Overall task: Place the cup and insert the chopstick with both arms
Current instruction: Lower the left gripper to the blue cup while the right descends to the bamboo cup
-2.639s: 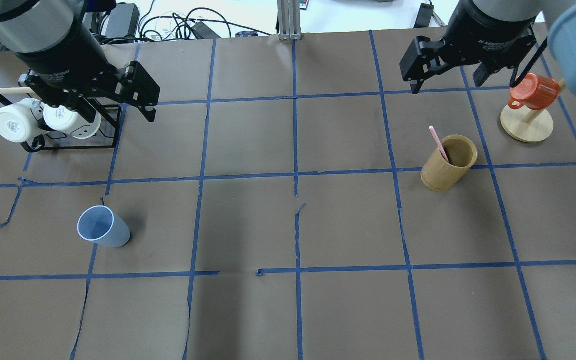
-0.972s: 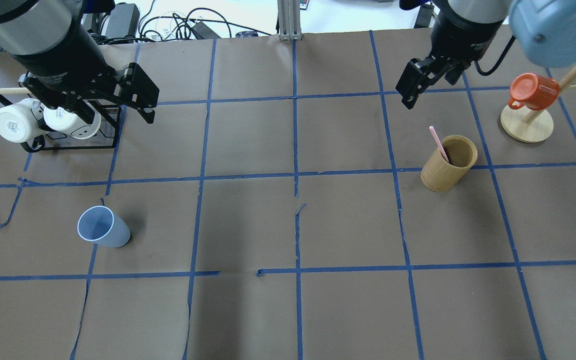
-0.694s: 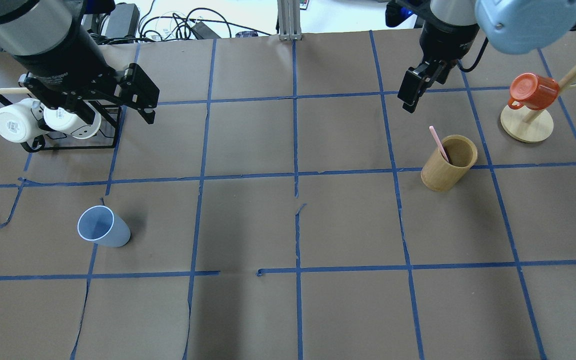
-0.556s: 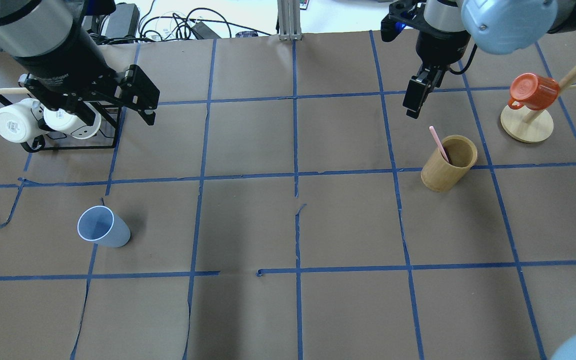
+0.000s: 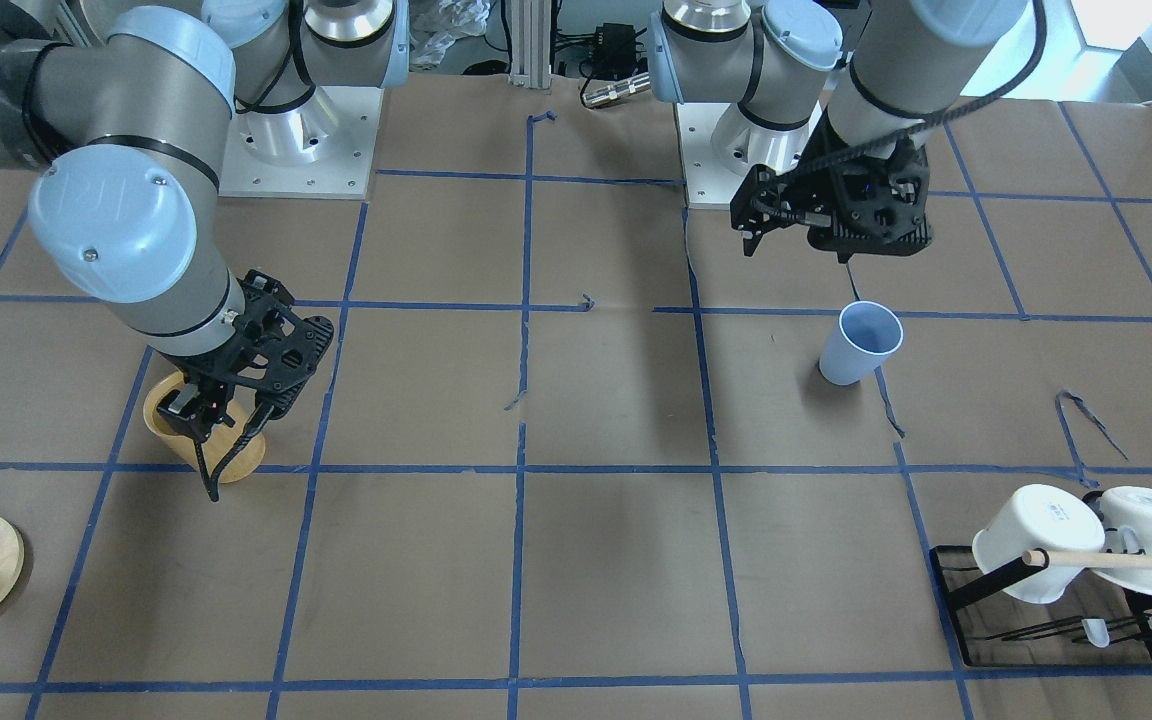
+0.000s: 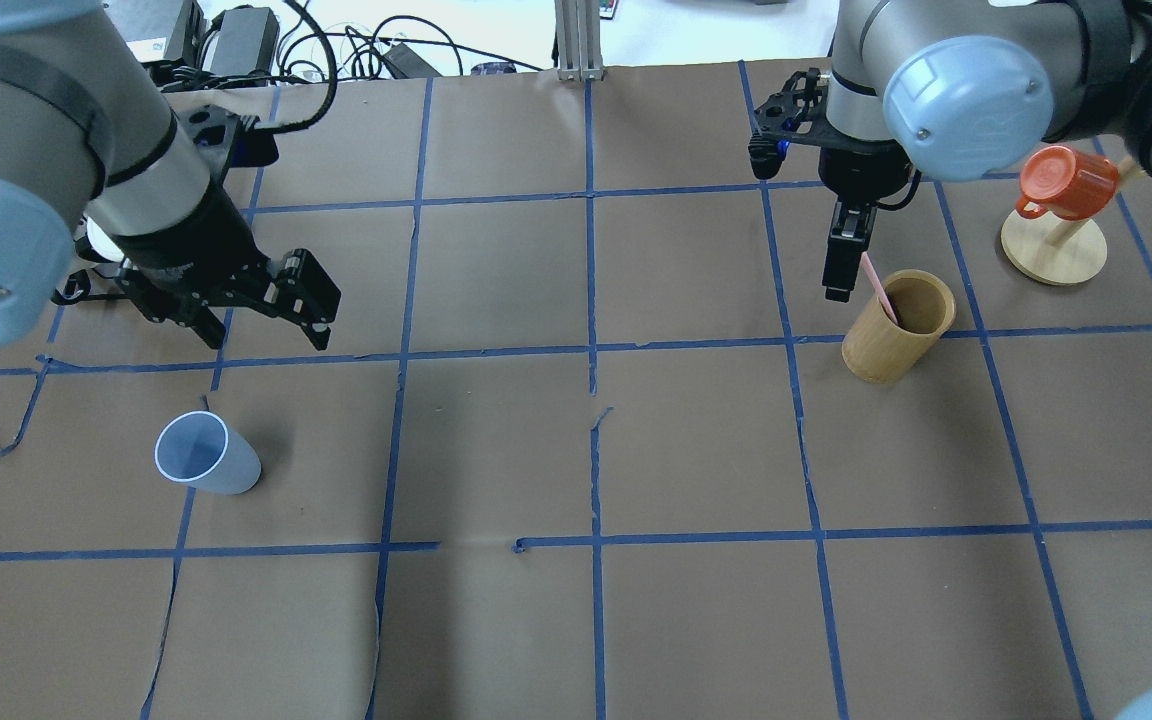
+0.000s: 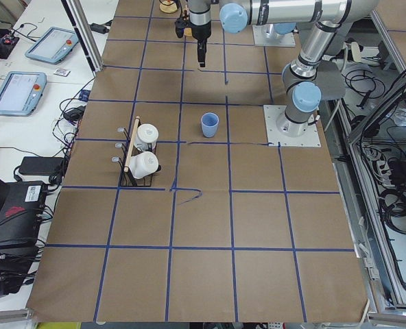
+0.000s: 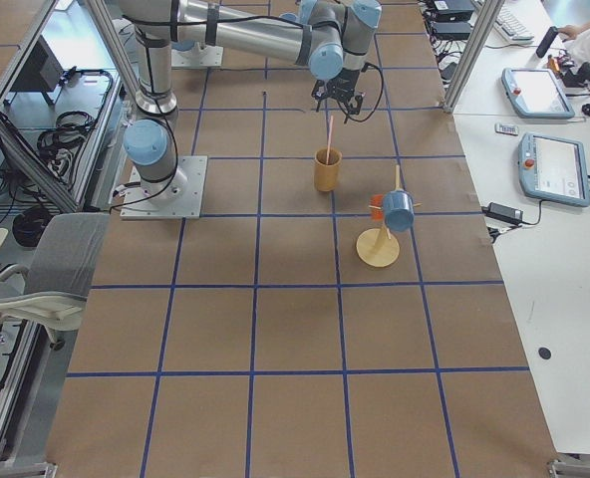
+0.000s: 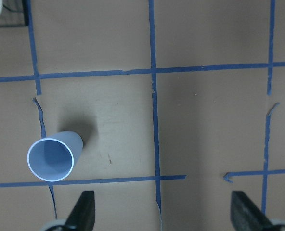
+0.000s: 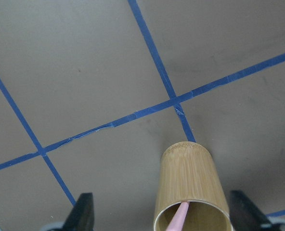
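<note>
The light blue cup (image 6: 206, 455) stands upright on the table's left side; it also shows in the front view (image 5: 858, 343) and the left wrist view (image 9: 51, 158). My left gripper (image 6: 261, 325) hangs open and empty above the table, behind the cup and apart from it. The pink chopstick (image 6: 876, 283) leans in the tan wooden holder (image 6: 891, 340). My right gripper (image 6: 839, 280) is open right at the stick's upper end, above the holder's rim. In the right wrist view the stick (image 10: 180, 217) lies between the open fingers (image 10: 82, 211).
A black rack with white mugs (image 5: 1056, 560) and a long wooden rod stands on the table's left side. A wooden mug tree (image 6: 1054, 250) with an orange mug (image 6: 1066, 180) stands to the right of the holder. Blue tape lines cross the brown table.
My left gripper has come down towards the table. My right gripper has turned and come down and forward to the pink stick in the holder.
</note>
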